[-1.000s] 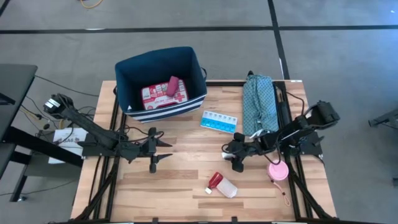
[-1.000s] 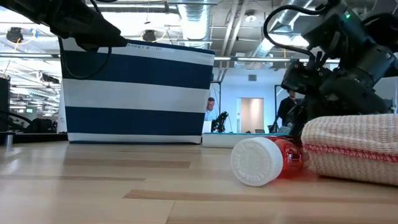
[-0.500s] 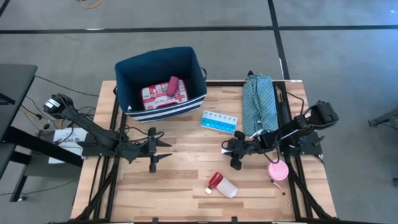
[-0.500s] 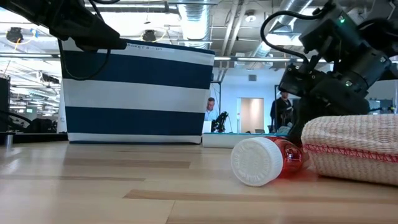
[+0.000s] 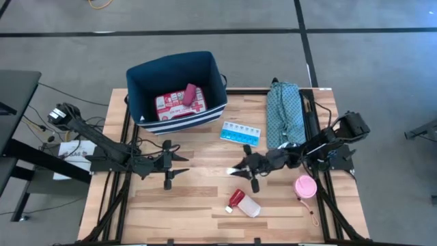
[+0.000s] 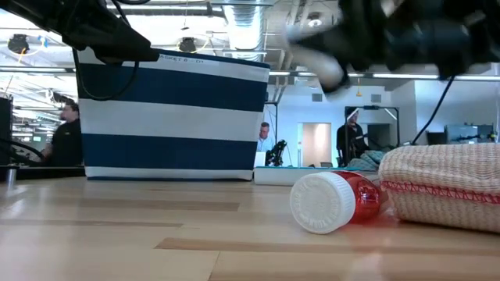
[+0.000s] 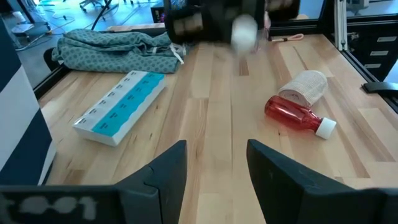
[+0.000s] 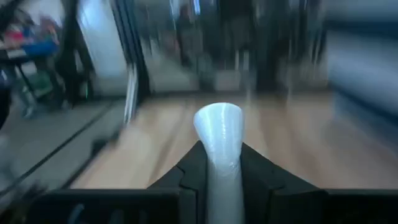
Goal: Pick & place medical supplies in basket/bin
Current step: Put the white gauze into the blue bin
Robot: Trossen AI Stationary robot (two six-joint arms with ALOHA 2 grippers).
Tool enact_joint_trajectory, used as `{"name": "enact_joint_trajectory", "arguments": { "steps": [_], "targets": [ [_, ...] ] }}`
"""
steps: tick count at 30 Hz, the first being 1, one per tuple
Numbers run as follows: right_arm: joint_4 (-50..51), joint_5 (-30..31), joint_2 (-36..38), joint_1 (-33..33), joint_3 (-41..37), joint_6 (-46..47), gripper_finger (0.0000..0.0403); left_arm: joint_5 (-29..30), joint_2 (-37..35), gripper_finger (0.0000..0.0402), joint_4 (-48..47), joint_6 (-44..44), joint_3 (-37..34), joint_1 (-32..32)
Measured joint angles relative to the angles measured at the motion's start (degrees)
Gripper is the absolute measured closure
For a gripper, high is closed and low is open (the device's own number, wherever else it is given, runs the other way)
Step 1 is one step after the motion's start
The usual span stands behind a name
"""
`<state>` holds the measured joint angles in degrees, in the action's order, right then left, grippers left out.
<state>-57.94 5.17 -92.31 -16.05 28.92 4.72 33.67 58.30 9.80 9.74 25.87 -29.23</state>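
Right claw (image 5: pixel 240 171) has clamped onto the white piece (image 8: pixel 219 134) and swung clear of the pink round disc (image 5: pixel 304 186) — lifted over mid-bench, load headed for the bin (image 5: pixel 176 68); left claw (image 5: pixel 179 165) waits part open.

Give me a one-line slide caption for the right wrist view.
Right gripper shut on a white piece, carried above the wooden table.

Wooden table (image 5: pixel 198 184): bin (image 5: pixel 176 92), organizer (image 5: pixel 240 134), bottle (image 5: pixel 235 199).
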Motion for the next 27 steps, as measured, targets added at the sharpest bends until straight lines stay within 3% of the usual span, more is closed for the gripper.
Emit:
{"name": "enact_joint_trajectory", "arguments": {
  "steps": [3, 6, 12, 16, 21, 27],
  "targets": [
    [-5.4, 1.8, 0.0, 1.6, 4.7, -7.1, 0.035, 0.0, 0.0, 0.0245, 0.5, -0.6, 0.0, 0.0],
    [-4.6, 6.3, 0.1, 3.0, 11.7, -9.5, 0.0356, 0.0, 0.0, 0.0245, 0.5, -0.8, 0.0, 0.0],
    [11.9, 11.2, 0.1, 7.3, 29.3, -23.9, 0.0354, -0.5, 0.0, 0.0245, 0.4, -0.8, 0.0, 0.0],
    [25.5, 14.4, 0.1, 12.4, 41.8, -28.9, 0.0353, -5.5, 0.0, 0.0245, -0.3, -0.1, 0.0, 0.0],
    [43.8, 15.9, -2.1, 20.8, 53.5, -22.1, 0.0352, -8.2, 0.0, 0.0245, -0.2, -0.2, 0.0, 0.0],
    [47.7, 9.2, -10.4, 28.1, 59.3, -12.9, 0.0351, -9.4, 0.0, 0.0245, -0.4, 0.0, 0.0, 0.0]
  ]
}}
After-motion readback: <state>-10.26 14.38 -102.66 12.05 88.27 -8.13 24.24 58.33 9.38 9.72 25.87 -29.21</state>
